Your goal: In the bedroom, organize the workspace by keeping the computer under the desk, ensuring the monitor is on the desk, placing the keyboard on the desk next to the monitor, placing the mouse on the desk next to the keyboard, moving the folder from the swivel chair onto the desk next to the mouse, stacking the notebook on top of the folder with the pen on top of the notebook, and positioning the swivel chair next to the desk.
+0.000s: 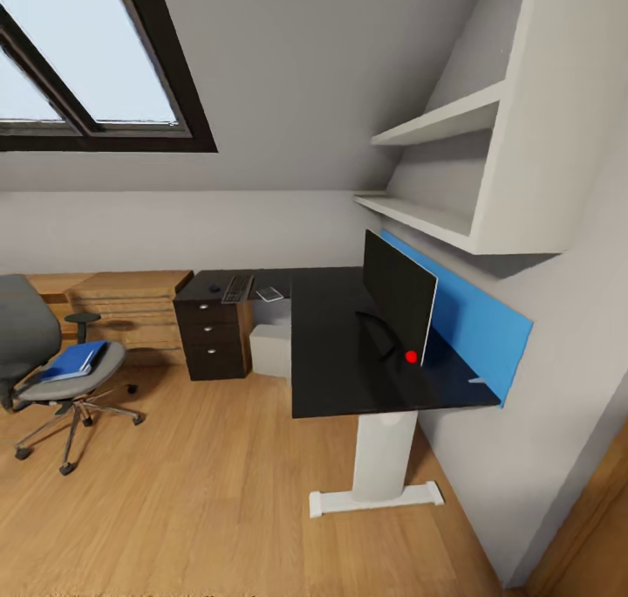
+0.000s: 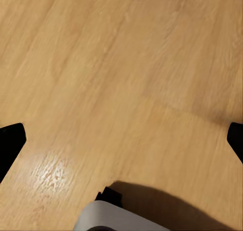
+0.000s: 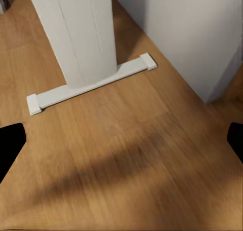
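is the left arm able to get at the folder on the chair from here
Probably not yet. The folder lies on the chair seat, well off across open floor, and the left wrist view shows bare floorboards beneath its fingers. Nothing blocks the way; the robot likely needs to drive closer first.

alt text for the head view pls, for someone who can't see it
A black L-shaped desk stands against the right-hand wall with the monitor upright on it; the keyboard lies on its far wing. The grey computer sits on the floor beneath, and at left the swivel chair holds the blue folder on its seat.
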### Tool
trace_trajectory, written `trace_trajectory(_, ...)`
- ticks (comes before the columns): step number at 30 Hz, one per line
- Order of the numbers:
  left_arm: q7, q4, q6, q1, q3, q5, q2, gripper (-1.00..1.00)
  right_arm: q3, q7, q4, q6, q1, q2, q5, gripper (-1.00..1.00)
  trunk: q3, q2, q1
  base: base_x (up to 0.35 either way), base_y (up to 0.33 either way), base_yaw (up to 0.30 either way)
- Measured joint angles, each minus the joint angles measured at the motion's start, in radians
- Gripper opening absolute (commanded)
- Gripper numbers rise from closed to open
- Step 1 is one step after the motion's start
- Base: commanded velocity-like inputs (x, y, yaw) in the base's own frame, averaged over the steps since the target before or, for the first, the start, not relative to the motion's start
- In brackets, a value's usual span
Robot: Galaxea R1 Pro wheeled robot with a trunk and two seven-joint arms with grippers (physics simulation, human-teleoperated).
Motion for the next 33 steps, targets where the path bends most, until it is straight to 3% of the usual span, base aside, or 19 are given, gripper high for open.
trace_trajectory(8, 0.000, 0.000, 0.005, 0.000, 0.000, 0.001, 0.000, 1.00, 0.003, -0.002, 0.028, 0.000, 0.000, 0.000, 0.008, 1.00, 0.000, 0.000, 0.000, 0.027, 0.323, 0.167)
trace_trajectory(33, 0.000, 0.002, 0.000, 0.000, 0.000, 0.001, -0.001, 1.00, 0.008, -0.001, 0.036, 0.001, 0.000, 0.002, 0.009, 1.00, -0.001, 0.000, 0.000, 0.171, 0.311, 0.006)
